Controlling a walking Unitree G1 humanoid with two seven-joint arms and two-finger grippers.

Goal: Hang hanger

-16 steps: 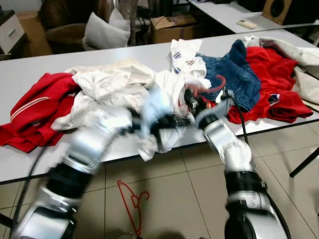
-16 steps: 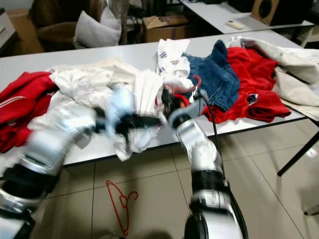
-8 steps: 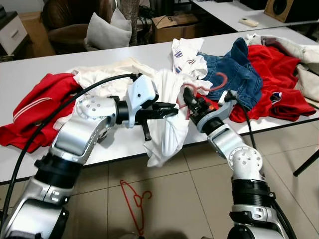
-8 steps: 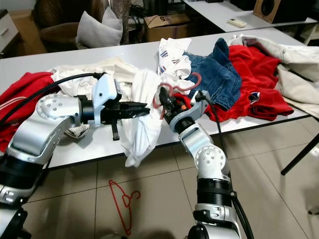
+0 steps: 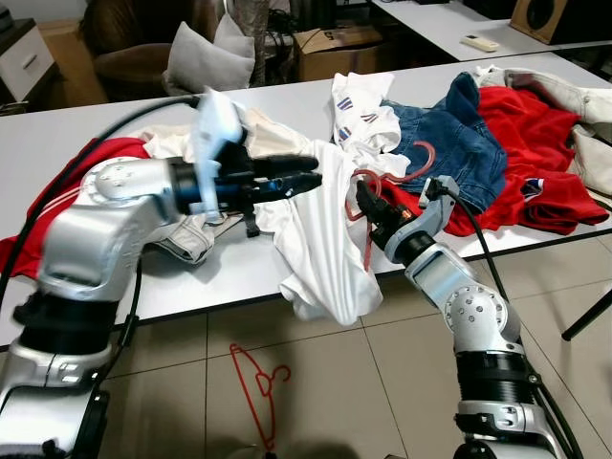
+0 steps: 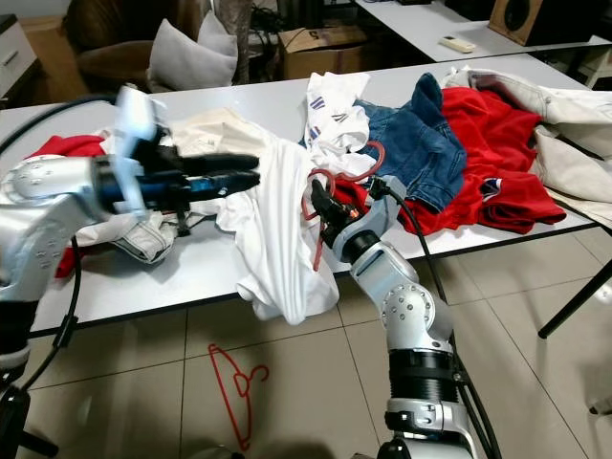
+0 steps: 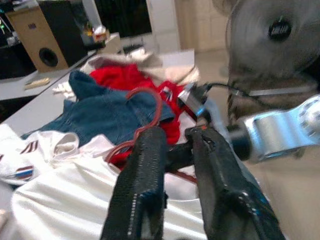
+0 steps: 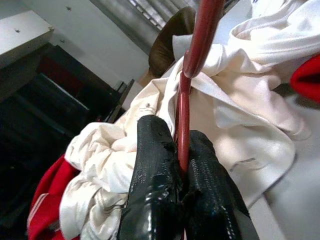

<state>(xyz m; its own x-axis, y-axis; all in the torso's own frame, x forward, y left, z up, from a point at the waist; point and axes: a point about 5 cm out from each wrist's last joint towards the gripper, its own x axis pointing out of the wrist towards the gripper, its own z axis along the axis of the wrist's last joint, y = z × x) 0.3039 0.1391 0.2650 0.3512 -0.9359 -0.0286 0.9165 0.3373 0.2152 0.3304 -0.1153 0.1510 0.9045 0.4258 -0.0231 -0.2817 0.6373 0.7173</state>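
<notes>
— Red, thin and glossy: is that the hanger you're after?

— Yes. I have my right gripper (image 8: pixel 182 165) clamped tight on the slim red plastic hanger (image 5: pixel 368 191) above the long white table's (image 5: pixel 239 273) front edge; its curved hook points to about 1 o'clock, over the blue denim garment (image 5: pixel 449 143).

— And the left?

— My left gripper (image 5: pixel 304 179), at 9 o'clock from the hanger, has its fingers apart and empty, near the white cotton shirt (image 5: pixel 325 244) draped off the edge.

— Any change?

— Since half a second ago the left arm rose and the shirt spread wider. A second red hanger (image 5: pixel 256 381) lies on the tiled floor (image 5: pixel 402 382).

— Any writing?

— None I can read.
</notes>
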